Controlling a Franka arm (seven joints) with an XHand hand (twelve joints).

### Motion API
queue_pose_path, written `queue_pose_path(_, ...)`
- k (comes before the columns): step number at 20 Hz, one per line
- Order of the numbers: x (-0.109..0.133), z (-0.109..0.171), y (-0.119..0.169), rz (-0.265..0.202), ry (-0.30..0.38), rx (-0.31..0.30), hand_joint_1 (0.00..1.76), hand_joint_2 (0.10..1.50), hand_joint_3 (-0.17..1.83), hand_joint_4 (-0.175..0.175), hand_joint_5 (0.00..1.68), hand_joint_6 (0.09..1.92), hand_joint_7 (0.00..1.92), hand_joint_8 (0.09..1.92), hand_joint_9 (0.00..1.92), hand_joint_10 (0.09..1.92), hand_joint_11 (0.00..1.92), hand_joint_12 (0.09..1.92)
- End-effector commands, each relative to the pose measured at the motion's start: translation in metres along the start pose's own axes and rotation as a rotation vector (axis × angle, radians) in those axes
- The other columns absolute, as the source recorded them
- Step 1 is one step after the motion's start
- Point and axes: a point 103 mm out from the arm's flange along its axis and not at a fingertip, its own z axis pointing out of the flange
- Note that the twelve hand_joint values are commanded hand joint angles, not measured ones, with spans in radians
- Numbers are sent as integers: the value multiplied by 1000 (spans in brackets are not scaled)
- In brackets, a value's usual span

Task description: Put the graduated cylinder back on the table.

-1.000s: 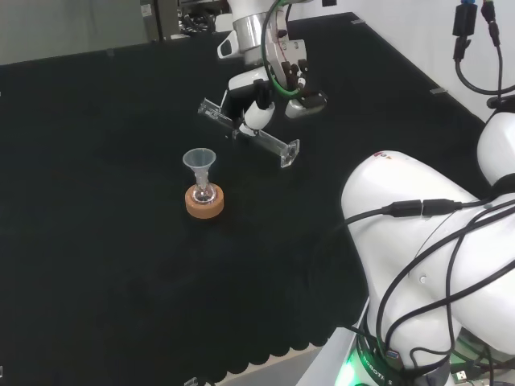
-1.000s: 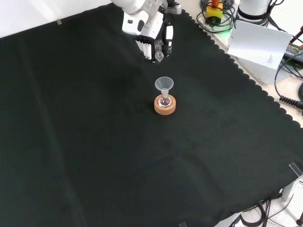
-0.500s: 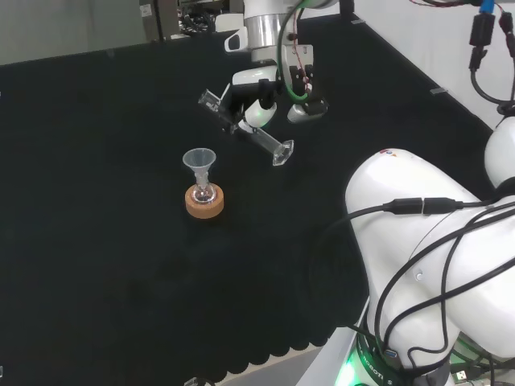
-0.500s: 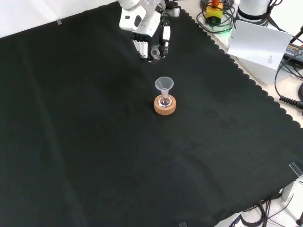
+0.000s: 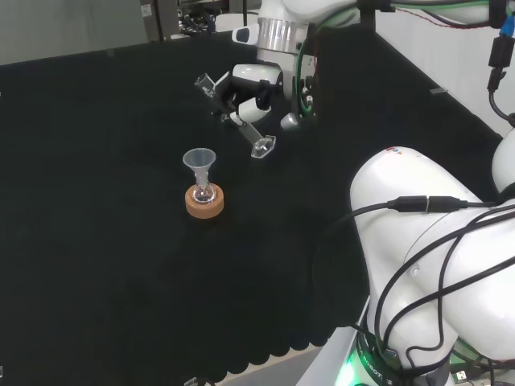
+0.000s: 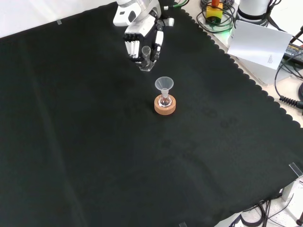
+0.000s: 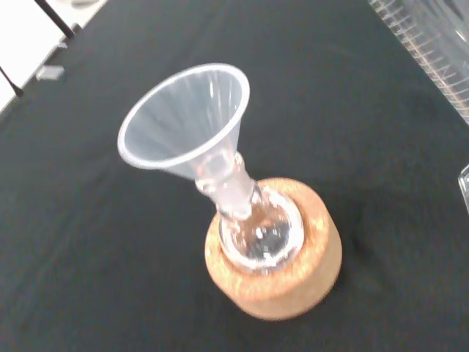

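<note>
Carefully, cylinder going down.
My hand (image 5: 256, 90) was clamped around the tilted graduated cylinder (image 5: 240, 125), behind the funnel (image 5: 199, 160); I judged uprighting it first would help.

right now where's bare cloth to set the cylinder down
Crowded only at the middle: the funnel sits in a flask on a cork ring, close to the hand holding the tilted cylinder. In the front view, the cloth left of the ring and below it is bare.
</note>
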Motion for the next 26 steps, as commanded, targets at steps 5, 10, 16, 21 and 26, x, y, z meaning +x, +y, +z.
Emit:
queue_pose_path(5, -27, 23, 47, -99, 129, -131, 1350, 1171, -16, -129, 921, 826, 885, 1203, 1363, 211, 1130, 739)
queue_pose_path(10, -32, 33, 65, -123, 175, -191, 1350, 1171, -15, -130, 922, 827, 882, 1206, 1359, 209, 1129, 741)
queue_pose_path(16, -36, 41, 81, -143, 220, -231, 1348, 1174, -12, -133, 921, 830, 875, 1218, 1356, 209, 1125, 749)
queue_pose_path(21, -38, 50, 95, -154, 245, -260, 1348, 1175, -12, -134, 920, 831, 873, 1219, 1352, 208, 1122, 750)
queue_pose_path(26, -42, 60, 106, -161, 266, -304, 1346, 1179, -8, -136, 917, 835, 863, 1234, 1340, 205, 1113, 757)
